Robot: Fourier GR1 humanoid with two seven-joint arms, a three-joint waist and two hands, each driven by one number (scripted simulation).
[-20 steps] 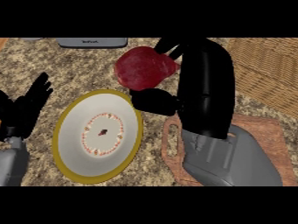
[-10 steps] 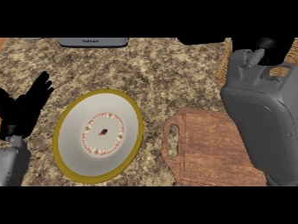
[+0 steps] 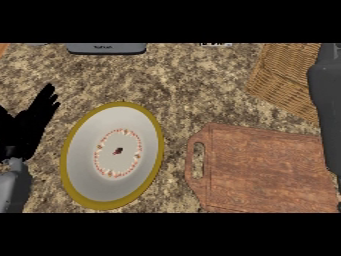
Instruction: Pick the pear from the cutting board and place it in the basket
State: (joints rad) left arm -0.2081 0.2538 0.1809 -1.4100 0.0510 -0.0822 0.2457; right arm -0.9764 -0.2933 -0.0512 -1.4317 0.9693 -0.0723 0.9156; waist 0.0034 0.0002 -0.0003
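Right forearm (image 3: 335, 125) has swung rightward beside the woven wicker basket (image 3: 280, 80).

I see the cutting board (image 3: 265, 172) lying flat on the speckled counter at the lower right of my head view, a reddish-brown wooden slab with a slotted handle on its left edge; its right side is hidden by my grey right forearm. Nothing rests on the part of it I can see. The basket (image 3: 284, 80) sits at the upper right, beyond the board and just apart from it, a tan wicker weave turned at an angle, its right part also covered by that forearm. I cannot find the pear anywhere in this view.
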